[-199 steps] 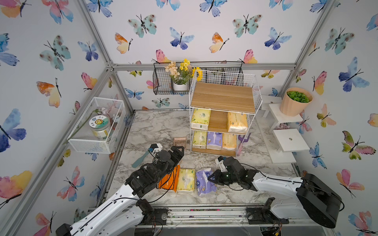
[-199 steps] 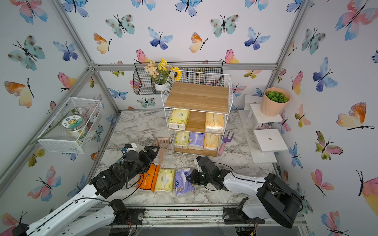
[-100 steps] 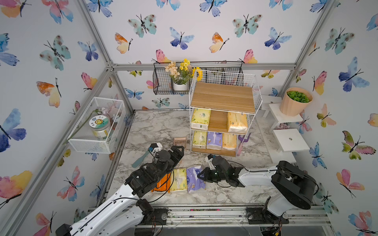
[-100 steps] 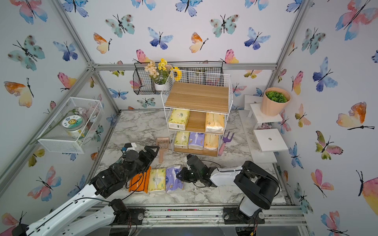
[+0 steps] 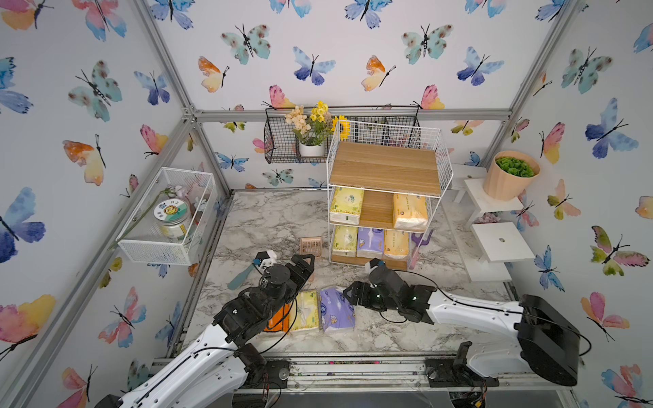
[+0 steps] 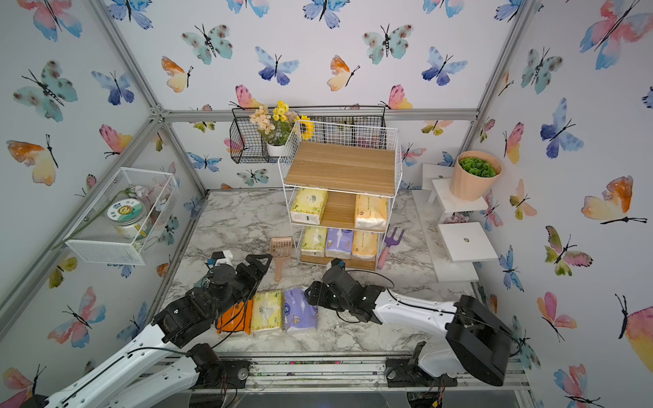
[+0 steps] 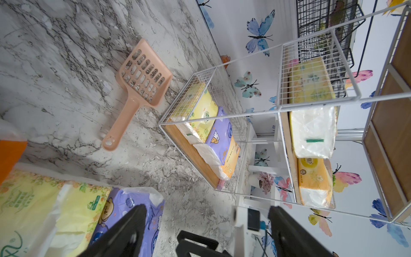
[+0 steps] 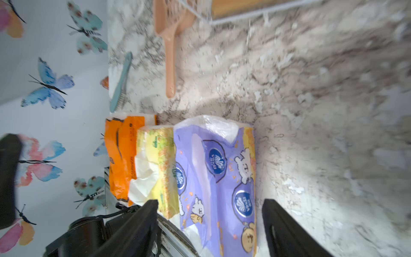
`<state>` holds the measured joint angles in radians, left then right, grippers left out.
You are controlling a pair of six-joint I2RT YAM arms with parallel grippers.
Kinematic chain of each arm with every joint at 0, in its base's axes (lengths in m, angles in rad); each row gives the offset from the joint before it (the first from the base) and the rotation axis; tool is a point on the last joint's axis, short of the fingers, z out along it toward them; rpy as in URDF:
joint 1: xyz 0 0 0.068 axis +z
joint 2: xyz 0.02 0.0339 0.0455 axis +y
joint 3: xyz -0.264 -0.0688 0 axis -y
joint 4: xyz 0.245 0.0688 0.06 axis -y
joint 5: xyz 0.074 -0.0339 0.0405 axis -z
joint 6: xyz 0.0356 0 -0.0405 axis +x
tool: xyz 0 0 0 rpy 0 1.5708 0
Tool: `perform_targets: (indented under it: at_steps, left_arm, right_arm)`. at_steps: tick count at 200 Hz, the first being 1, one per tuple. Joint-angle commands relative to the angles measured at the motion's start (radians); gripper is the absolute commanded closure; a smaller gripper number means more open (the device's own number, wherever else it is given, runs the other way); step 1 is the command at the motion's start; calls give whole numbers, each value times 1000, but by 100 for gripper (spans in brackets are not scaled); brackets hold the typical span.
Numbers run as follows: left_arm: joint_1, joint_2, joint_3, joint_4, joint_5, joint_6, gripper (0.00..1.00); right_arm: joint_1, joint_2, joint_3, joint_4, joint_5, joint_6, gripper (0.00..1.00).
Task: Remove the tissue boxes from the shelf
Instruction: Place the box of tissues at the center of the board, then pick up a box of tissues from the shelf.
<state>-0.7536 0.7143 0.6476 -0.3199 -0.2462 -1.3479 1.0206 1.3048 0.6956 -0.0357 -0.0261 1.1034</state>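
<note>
The shelf point(image 5: 385, 169) holds a yellow-green pack point(image 5: 346, 206) and a light orange pack point(image 5: 410, 212) on its middle tier. Its bottom tier carries yellow-green point(image 5: 344, 240), purple point(image 5: 370, 242) and light orange point(image 5: 396, 243) packs. Three tissue boxes lie in a row near the table's front: bright orange point(image 5: 277, 314), half under my left arm, yellow-green point(image 5: 305, 311) and purple point(image 5: 336, 310). My right gripper point(image 5: 353, 293) is open at the purple pack's right end, jaws astride it without touching point(image 8: 210, 203). My left gripper point(image 5: 304, 261) hangs open and empty left of the shelf's foot.
A peach scoop point(image 5: 311, 245) lies left of the shelf and a teal brush point(image 5: 240, 277) by my left wrist. A purple garden fork point(image 5: 420, 243) leans right of the shelf. White steps point(image 5: 501, 243) with a potted plant point(image 5: 509, 175) line the right wall.
My right gripper pushed the purple pack left against the yellow-green one, then opened and let it go. The left arm has not moved.
</note>
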Motion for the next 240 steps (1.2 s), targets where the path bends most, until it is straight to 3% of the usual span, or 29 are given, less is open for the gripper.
perform_targets:
  at_steps: [1,51,82,107,136,185,240]
  left_arm:
    - [6,23,30,21,-4,-13,10]
    - [8,39,11,123,-37,-11,13]
    - [32,54,23,136,-11,5,12]
    - [112,77,23,155,88,29,12]
    - [136,96,20,193,128,38,12]
    - [153,115,70,175,134,124,13]
    - [157,124,66,181,185,121,15]
  right_arm:
    - [3,-92,27,-169,127,-30,23]
    - [3,-123,244,-183,223,53,41]
    - [3,-40,396,-121,335,78,36]
    - [3,13,450,-44,474,151,31]
    - [2,56,512,-60,590,240,30]
    - [3,159,721,-309,719,253,41]
    - [-7,235,830,-451,797,208,44]
